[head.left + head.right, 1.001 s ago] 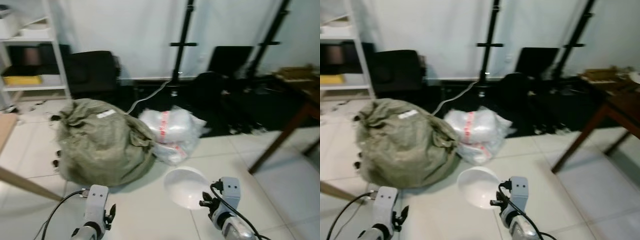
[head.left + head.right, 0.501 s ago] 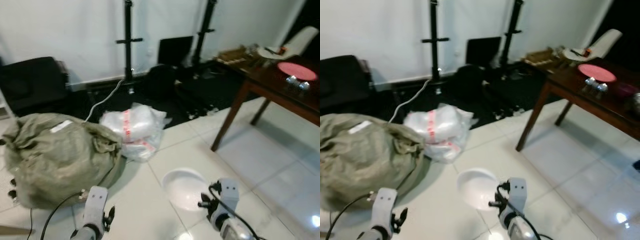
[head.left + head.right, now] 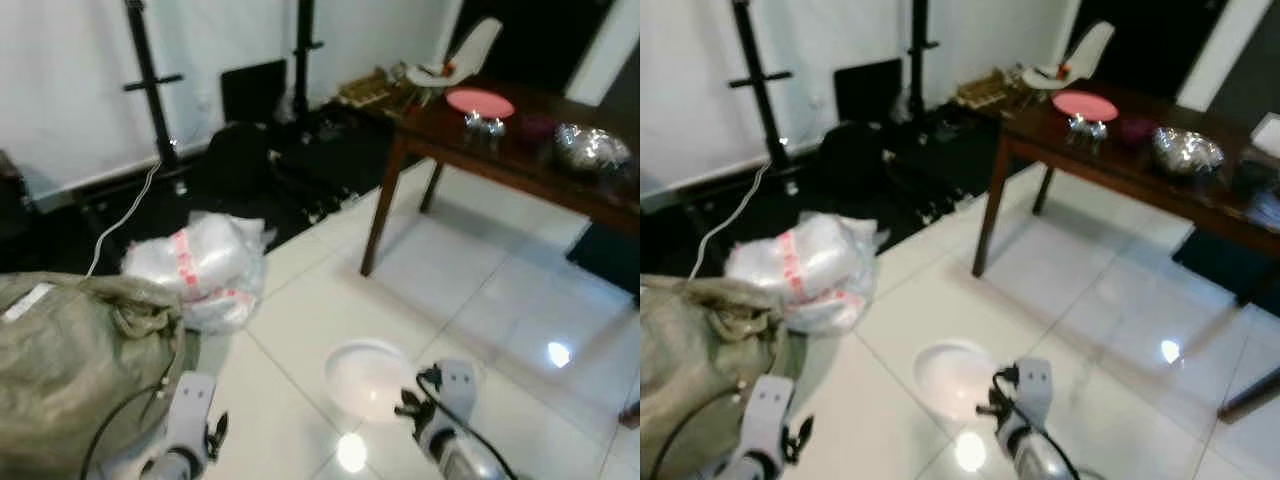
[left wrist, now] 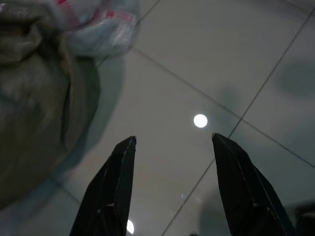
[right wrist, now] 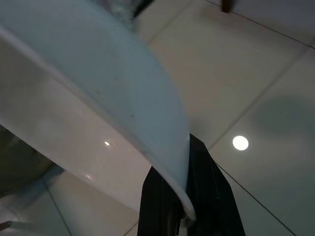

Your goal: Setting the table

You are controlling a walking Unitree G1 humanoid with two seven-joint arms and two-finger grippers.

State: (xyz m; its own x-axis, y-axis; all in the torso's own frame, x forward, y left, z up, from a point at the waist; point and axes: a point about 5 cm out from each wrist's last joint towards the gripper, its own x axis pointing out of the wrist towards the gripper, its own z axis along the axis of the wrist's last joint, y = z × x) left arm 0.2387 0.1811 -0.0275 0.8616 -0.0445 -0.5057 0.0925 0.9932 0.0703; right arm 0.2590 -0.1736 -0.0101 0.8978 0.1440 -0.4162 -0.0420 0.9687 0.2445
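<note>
White bowl (image 3: pixel 367 377) is pinched by its rim in the right gripper (image 3: pixel 412 405), carried above the floor; left gripper (image 4: pixel 170 184) is held spread, unladen. Slippage judged possible before the dark counter (image 3: pixel 1140 170) is reached: thin edge grip.

Lower left is taken up by a big olive-green sack (image 3: pixel 70 360), with a clear plastic bag (image 3: pixel 195 265) marked in red pushed up against it. Two black stands (image 3: pixel 150 85) are seen upper left — white wall behind, glossy tile floor (image 3: pixel 470 290) throughout.
</note>
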